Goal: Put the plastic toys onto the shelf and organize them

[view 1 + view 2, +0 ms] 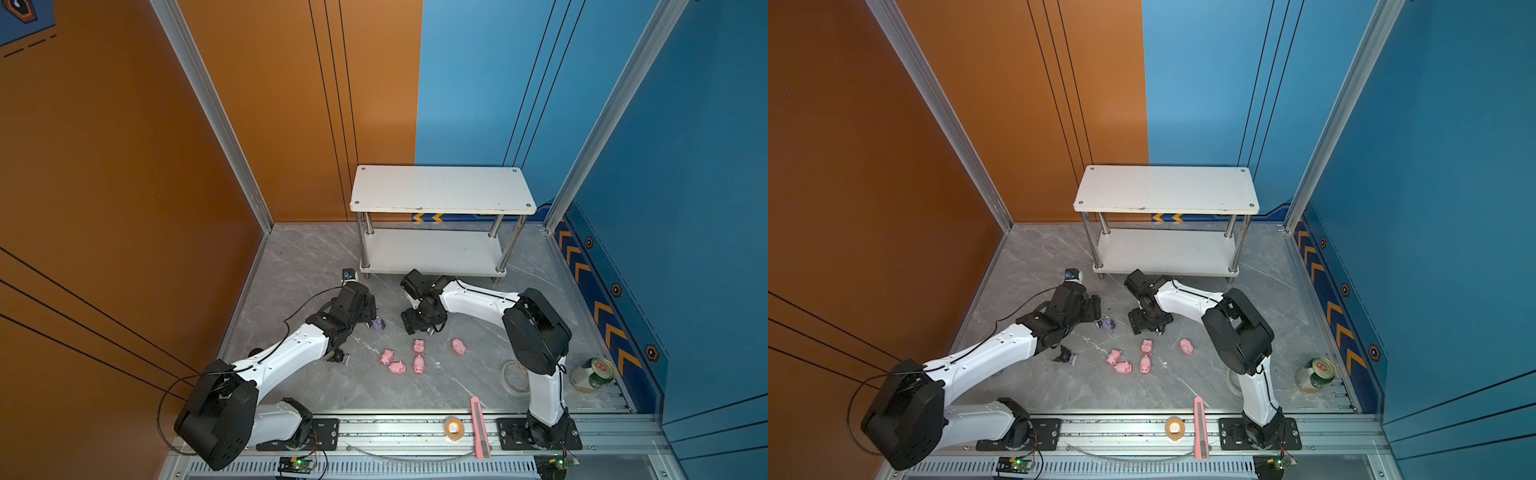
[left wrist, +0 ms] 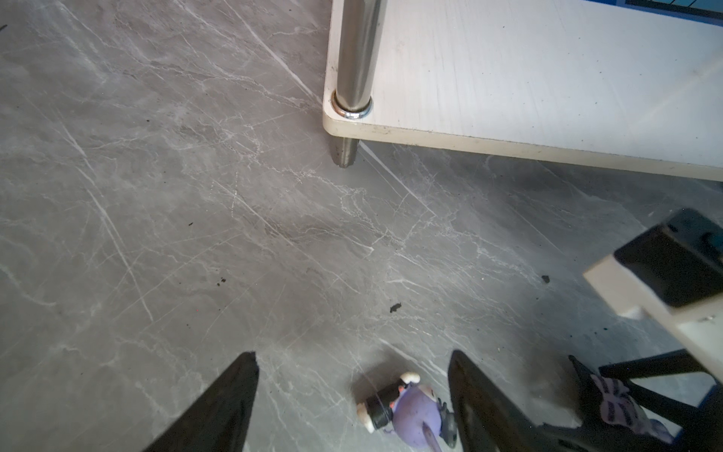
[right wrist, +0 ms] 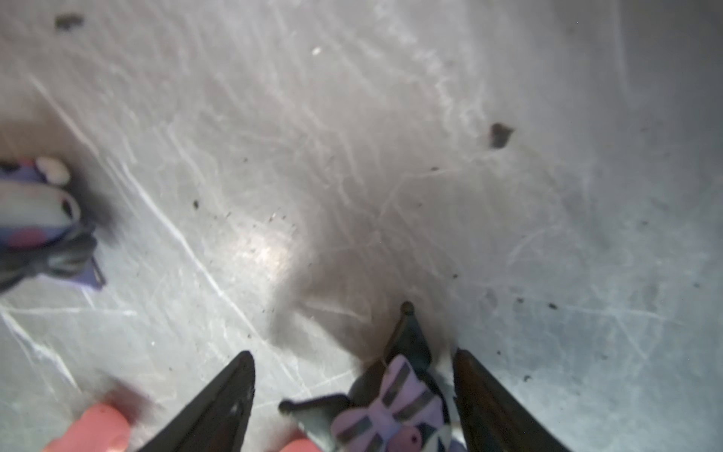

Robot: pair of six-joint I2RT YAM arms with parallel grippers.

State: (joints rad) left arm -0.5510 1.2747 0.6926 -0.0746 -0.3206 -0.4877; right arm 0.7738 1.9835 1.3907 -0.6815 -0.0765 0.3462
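Black fingers [image 2: 234, 403] of the left end effector [image 2: 352, 354] stand wide apart and grip nothing; a purple figurine [image 2: 410, 415] lies on the table [image 2: 156, 195] below, clear of both fingers. Right end effector [image 3: 353, 352] gapes around a bow-topped figurine [image 3: 387, 403] without clamping it. Five pink pigs [image 1: 419, 364] lie just on its near side, and the shelf [image 1: 440, 187] stands beyond both.

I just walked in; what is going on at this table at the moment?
Two robot arms are tasked with putting small toys on the shelf, whose boards are both bare. The left gripper has its fingers open above the table, near a purple figurine lying there; the right gripper is open around another figurine with a striped bow. Five pink pigs lie loose on the table.
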